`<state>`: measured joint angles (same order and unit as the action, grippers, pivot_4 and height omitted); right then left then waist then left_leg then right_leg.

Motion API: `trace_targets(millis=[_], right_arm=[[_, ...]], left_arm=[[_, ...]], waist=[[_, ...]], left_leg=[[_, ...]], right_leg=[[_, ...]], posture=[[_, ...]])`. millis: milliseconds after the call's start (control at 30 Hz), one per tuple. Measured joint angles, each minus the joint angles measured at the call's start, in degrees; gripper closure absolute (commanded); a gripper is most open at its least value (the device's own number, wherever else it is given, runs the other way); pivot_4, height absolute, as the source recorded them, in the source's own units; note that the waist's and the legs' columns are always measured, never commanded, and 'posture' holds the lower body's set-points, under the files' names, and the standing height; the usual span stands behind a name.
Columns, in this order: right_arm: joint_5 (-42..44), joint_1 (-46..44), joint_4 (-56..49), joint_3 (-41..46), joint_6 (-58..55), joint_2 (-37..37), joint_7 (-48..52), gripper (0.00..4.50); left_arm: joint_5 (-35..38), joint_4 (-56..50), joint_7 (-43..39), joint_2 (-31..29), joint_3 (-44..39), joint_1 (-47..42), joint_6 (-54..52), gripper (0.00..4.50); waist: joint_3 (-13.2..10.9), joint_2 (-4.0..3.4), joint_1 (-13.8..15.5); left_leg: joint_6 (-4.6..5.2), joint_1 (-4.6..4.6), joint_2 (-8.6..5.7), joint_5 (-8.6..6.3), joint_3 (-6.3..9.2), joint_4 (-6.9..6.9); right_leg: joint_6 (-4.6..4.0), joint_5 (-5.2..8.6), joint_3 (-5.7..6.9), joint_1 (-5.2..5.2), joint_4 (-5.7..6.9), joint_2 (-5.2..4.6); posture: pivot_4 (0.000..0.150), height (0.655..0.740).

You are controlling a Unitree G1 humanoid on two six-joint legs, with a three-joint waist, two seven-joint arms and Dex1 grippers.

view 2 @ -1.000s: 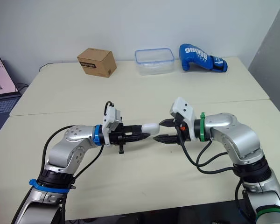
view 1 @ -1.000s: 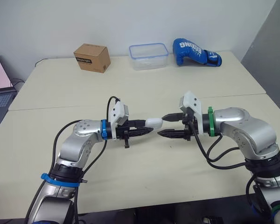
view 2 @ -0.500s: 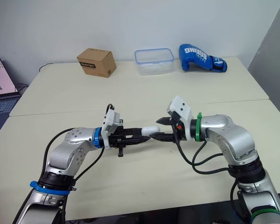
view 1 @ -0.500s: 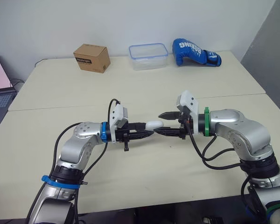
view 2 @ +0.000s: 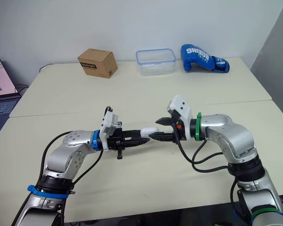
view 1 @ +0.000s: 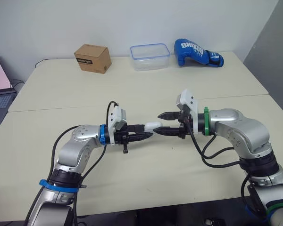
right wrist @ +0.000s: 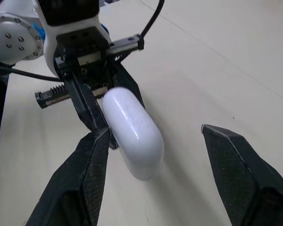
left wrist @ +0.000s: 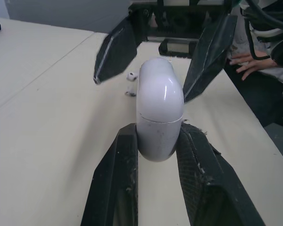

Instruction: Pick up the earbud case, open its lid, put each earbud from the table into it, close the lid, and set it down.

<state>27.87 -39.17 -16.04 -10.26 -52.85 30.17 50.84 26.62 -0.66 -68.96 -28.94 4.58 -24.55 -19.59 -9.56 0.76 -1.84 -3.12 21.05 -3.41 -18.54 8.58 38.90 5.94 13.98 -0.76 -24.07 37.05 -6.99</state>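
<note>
White earbud case [view 1: 153,125] sat clamped in the left gripper [view 1: 148,131] above mid-table; right gripper [view 1: 158,123] gaped, fingers straddling its free end. Left wrist view caught earbuds [left wrist: 130,76] (two, on the table [left wrist: 47,108]) beyond. Plastic container [view 1: 150,56], twelve o'clock.

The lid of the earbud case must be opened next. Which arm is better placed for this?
Right. The left gripper is shut on the earbud case, and the right gripper has its open fingers on both sides of the free end.
</note>
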Motion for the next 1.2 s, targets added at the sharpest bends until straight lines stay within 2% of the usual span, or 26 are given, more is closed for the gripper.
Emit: trace_targets(millis=[400,533,667,900,1200], right_arm=[[0.53,-0.91,1.62,0.77,1.12,0.64,-0.64,1.33],[2.59,-1.42,1.50,1.03,0.77,3.76,2.45,1.33],[2.24,-7.30,4.29,2.76,1.28,9.17,4.98,1.33],[-6.29,-8.38,14.39,0.06,5.75,17.28,6.57,1.33],[-14.06,-2.14,17.70,-5.14,6.03,20.74,6.59,1.33]], left_arm=[[0.02,-1.31,-0.48,0.01,1.05,1.64,0.13,3.73],[0.09,-1.33,-0.12,0.10,0.72,1.77,0.33,3.73],[0.11,-0.61,0.24,0.06,-0.28,1.46,1.23,3.73],[0.11,1.35,-0.10,-0.22,-1.54,-0.53,1.95,3.73],[0.93,0.80,-0.55,-0.28,-1.54,-0.68,1.19,3.73]], waist=[[0.00,0.00,0.01],[0.00,0.00,0.03],[0.00,0.00,0.03],[0.00,0.01,0.05],[0.00,0.01,0.06]], left_leg=[[0.00,0.00,0.00,0.00,-0.01,-0.01],[0.00,0.00,0.00,0.00,-0.01,0.00],[0.00,-0.01,0.01,0.00,-0.02,-0.01],[0.01,0.00,0.00,0.00,-0.13,-0.04],[0.01,0.00,0.02,0.00,-0.17,-0.03]], right_leg=[[0.00,0.00,0.00,0.00,0.00,0.00],[0.00,0.00,-0.01,0.00,0.00,0.00],[0.00,0.00,0.01,0.01,-0.01,0.01],[0.00,0.00,-0.04,-0.02,-0.05,-0.01],[0.00,0.00,-0.08,-0.02,-0.04,0.00]], posture=[[0.150,0.7307],[0.150,0.7307],[0.150,0.7307],[0.150,0.7307],[0.150,0.7307]])
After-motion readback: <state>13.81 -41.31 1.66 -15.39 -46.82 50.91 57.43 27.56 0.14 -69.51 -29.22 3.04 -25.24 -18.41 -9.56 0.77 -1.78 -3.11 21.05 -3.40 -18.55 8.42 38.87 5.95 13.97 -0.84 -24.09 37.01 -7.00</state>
